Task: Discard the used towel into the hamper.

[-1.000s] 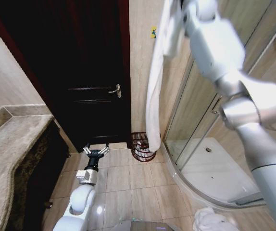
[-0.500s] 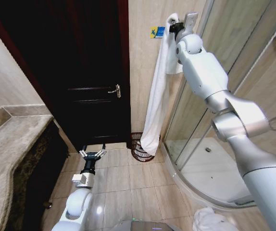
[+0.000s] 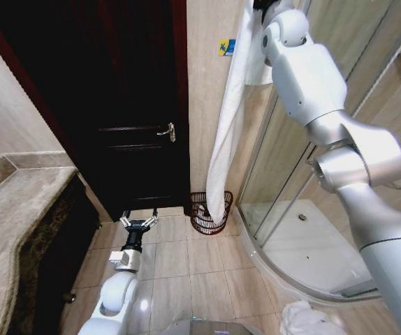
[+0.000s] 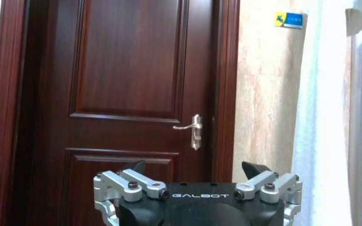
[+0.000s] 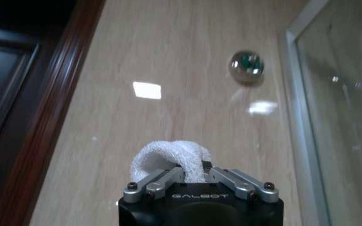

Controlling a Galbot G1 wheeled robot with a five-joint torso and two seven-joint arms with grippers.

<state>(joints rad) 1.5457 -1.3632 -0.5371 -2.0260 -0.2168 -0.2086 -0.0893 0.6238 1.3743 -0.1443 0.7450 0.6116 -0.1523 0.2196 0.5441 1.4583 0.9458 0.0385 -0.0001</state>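
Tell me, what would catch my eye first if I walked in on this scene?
Most striking is the long white towel, pinched at its top by the right gripper held high by the tiled wall, its lower end dangling at the rim of the small dark wicker hamper on the floor. Beside it stands a dark wooden door, and the left gripper waits low before it, fingers open.

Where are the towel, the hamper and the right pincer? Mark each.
towel (image 3: 228, 118): head view, middle of the hanging length.
hamper (image 3: 199, 209): head view, left wicker wall.
right pincer (image 5: 190, 173): right wrist view, between the fingertips, clamping the towel.
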